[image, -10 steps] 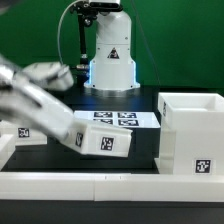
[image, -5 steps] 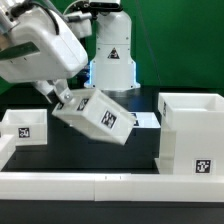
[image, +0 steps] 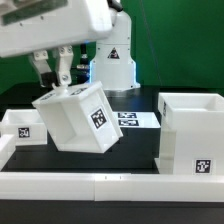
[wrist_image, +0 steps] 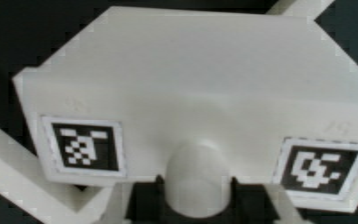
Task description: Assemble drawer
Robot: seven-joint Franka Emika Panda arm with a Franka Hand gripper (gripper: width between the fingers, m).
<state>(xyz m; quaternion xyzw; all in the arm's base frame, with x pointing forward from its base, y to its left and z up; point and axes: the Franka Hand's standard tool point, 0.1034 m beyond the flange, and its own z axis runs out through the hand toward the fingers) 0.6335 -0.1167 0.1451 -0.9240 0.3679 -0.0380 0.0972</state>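
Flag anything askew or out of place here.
One tray hangs tilted in the gripper, one corner lowest. That probably fits a carry rather than a fault. The casing and the other tray sit level on the table.

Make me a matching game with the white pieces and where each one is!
Things:
1 held tray
2 other tray
3 casing
4 marker board

Places:
A upright, on the exterior view's right
B lying flat at the back
C tilted, lifted up
D sitting low on the exterior view's left

Pairs: 1-C, 2-D, 3-A, 4-B
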